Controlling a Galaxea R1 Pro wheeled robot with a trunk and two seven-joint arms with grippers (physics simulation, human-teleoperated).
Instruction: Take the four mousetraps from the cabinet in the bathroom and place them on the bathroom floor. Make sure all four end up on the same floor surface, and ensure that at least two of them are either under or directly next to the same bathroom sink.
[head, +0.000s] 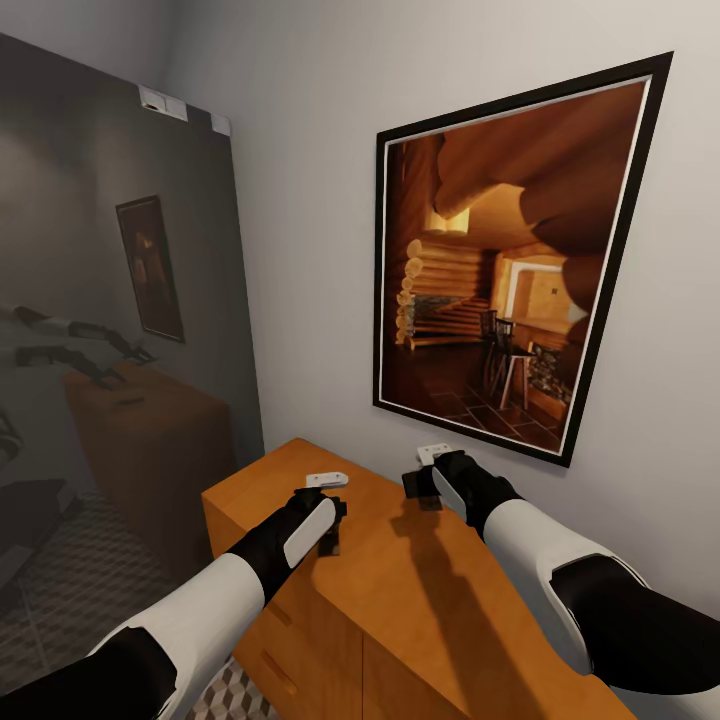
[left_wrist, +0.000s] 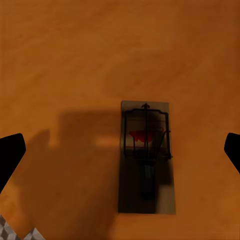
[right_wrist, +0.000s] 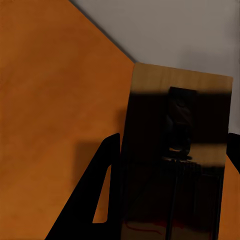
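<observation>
Grey bathroom wall with a framed cabin picture (head: 515, 270) rises behind the orange-brown cabinet (head: 400, 600). Right gripper (head: 425, 488) grips one mousetrap (right_wrist: 175, 160) between closed jaws. Left gripper (head: 332, 520) hovers wide open, empty, above another mousetrap (left_wrist: 146, 157) flat on the cabinet top. Collecting step; next, lower and close on it.

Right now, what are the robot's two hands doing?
Left end effector: open, above a mousetrap on the cabinet.
Right end effector: closed on another mousetrap.
</observation>
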